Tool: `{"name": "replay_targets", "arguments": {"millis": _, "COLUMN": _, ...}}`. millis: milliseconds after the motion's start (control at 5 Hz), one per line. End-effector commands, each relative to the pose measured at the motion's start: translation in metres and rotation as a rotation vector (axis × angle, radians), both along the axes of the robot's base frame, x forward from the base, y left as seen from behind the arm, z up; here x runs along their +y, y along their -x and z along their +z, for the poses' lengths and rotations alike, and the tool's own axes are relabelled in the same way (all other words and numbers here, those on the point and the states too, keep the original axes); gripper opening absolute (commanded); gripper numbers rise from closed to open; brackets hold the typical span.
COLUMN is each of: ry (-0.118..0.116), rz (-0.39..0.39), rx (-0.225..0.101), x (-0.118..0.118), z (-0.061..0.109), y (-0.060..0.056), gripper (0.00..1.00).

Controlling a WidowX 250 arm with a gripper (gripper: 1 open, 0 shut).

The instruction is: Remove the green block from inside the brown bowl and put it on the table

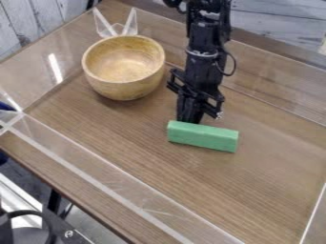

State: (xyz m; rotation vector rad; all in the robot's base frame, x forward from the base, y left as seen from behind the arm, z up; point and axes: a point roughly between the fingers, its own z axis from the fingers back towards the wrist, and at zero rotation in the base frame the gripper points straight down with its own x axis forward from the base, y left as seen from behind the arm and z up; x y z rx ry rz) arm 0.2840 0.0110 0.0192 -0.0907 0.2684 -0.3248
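Plainly outside the brown bowl (122, 72): down on the table (109, 143) with the green block (203, 136)

Bounded left of the bowl by a clear wall (91, 181), slanting toward the near side. Just right of the bowl, clenched at the gripper (193, 113), with tips down by the block's far edge; cannot tell whether touching. Nearer than the bowl and farther right, lying flat as a block, with room on bare wood to its near side and right, up to the tabletop's right edge.

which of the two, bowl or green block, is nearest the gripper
The green block, the flat bar lying on the table; the gripper is right at its back edge, while the brown bowl sits farther off.
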Motion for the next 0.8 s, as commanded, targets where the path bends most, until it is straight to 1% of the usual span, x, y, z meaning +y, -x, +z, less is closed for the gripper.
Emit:
{"name": "replay_targets", "arguments": {"millis": 0, "ry": -0.004, "rz": -0.012, "rx": -0.038, "x": -0.0016, "z": 0.0055, "y": -0.0106, "gripper": 0.0}}
{"name": "replay_targets", "arguments": {"millis": 600, "ry": -0.004, "rz": -0.018, "rx": -0.071, "x": -0.0041, "z": 0.0098, "y": -0.0185, "gripper": 0.0}}
